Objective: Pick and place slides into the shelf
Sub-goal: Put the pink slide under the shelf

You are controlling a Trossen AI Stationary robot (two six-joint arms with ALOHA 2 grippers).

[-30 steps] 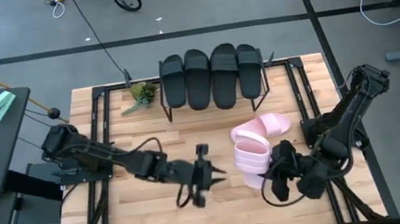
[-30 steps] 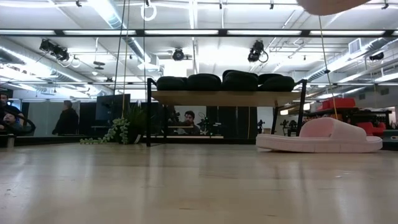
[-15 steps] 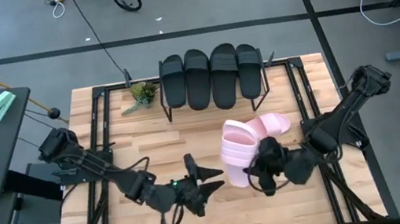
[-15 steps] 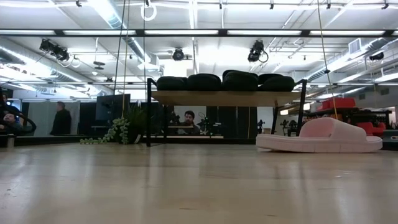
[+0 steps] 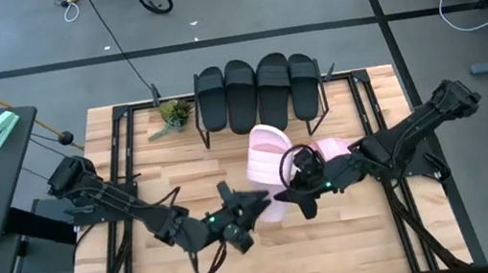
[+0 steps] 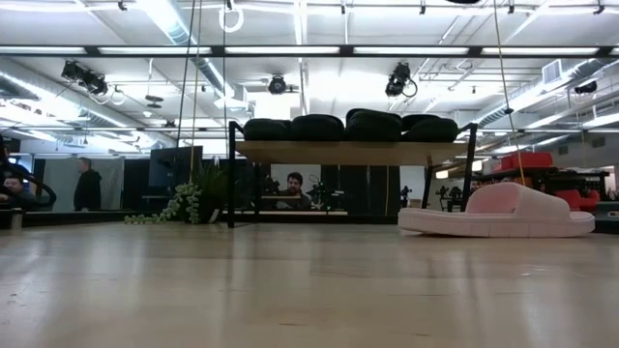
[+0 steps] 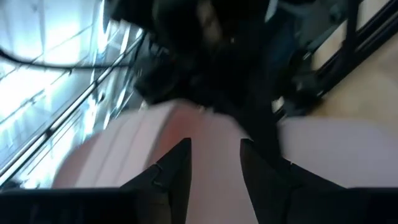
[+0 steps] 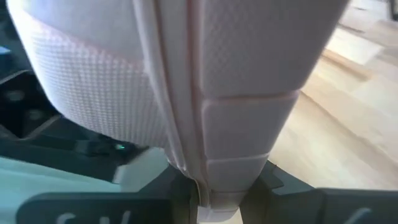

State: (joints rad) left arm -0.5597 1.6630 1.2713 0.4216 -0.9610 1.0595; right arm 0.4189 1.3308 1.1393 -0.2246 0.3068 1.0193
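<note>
High view, looking down on a slatted wooden worktop [image 5: 173, 181]: four black slides [image 5: 259, 93] sit in a row on the shelf [image 5: 318, 123] at the far edge. Near the middle, the right gripper [image 5: 293, 190] pinches a pale pink slide [image 5: 262, 160] by its edge, lifted clear of the wood. A second pink slide [image 5: 336, 149] lies flat just beside it. The left gripper [image 5: 253, 208], fingers spread, reaches sideways to the lifted slide.
</note>
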